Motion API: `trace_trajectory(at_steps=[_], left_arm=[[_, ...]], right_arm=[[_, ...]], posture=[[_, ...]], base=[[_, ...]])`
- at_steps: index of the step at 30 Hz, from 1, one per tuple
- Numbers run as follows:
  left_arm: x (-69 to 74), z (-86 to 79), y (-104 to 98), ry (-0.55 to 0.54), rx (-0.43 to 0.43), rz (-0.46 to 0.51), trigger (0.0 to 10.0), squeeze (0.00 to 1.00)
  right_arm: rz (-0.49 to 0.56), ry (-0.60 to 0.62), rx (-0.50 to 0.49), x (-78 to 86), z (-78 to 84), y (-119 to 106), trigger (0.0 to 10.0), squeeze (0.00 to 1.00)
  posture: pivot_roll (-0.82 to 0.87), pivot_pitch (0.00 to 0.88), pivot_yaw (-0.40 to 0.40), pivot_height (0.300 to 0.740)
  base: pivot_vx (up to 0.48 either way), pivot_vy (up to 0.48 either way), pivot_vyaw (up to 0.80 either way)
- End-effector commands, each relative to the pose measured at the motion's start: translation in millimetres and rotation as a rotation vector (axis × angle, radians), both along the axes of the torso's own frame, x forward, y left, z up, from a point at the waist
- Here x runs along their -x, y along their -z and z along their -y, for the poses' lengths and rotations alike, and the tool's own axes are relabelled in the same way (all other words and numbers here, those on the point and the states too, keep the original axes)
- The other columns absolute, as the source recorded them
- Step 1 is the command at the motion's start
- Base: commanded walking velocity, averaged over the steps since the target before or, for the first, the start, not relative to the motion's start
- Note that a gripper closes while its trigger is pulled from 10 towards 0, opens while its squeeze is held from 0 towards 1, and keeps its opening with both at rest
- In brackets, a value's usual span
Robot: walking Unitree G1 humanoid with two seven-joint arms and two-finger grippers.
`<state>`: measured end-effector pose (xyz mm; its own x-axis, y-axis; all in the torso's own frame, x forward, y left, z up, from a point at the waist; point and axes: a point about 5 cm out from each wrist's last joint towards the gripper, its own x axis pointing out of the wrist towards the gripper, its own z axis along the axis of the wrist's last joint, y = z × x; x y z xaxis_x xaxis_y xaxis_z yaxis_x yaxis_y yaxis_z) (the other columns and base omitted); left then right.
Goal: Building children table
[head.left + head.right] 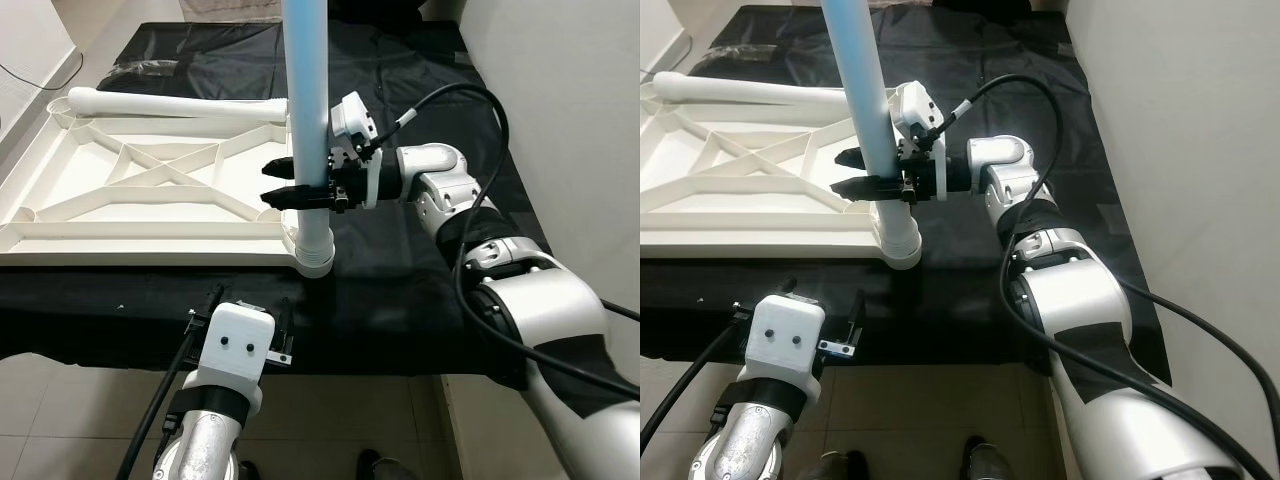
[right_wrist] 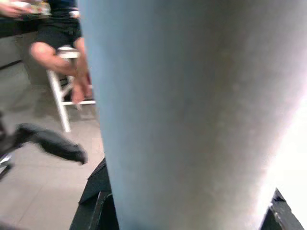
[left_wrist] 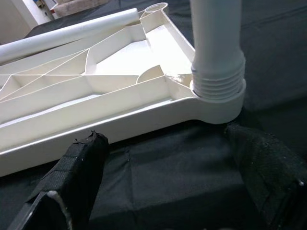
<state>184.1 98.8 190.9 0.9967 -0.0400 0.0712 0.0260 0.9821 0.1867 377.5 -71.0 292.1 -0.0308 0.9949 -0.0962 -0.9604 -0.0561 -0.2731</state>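
Two legs visible: one upright leg point(image 1: 305, 100) seated in the corner socket of the upturned tabletop point(image 1: 150, 190) on black cloth, pinched by right tool point(image 1: 283, 184) from 3 o'clock. Second leg point(image 1: 170, 103) lying at 12 o'clock. Left tool point(image 1: 248, 318) spread (hovering at 6 o'clock).
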Motion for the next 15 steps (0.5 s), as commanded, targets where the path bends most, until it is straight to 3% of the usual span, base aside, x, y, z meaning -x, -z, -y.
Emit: trace_trajectory(at_steps=[1, 6, 15], left_arm=[[7.1, 17.5, -4.1, 0.053, 0.056, -0.004, 10.0, 0.0], [7.9, 17.9, -4.8, 0.055, 0.051, -0.002, 10.0, 0.0], [9.5, 17.3, -5.6, 0.057, 0.041, 0.001, 10.0, 0.0]], right_arm=[[-0.146, -0.059, 0.058, 3.9, 1.6, 30.6, 10.0, 0.0], [-0.193, -0.028, 0.001, 4.0, -12.0, 39.5, 10.0, 0.0], [-0.228, -0.028, -0.011, 7.0, -24.7, 51.0, 10.0, 0.0]], posture=[[0.11, 0.298, -0.025, 0.74], [0.11, 0.293, -0.028, 0.74], [0.12, 0.29, -0.028, 0.74]], base=[[0.0, 0.0, 0.0], [0.0, 0.0, 0.0], [0.0, 0.0, 0.0]])
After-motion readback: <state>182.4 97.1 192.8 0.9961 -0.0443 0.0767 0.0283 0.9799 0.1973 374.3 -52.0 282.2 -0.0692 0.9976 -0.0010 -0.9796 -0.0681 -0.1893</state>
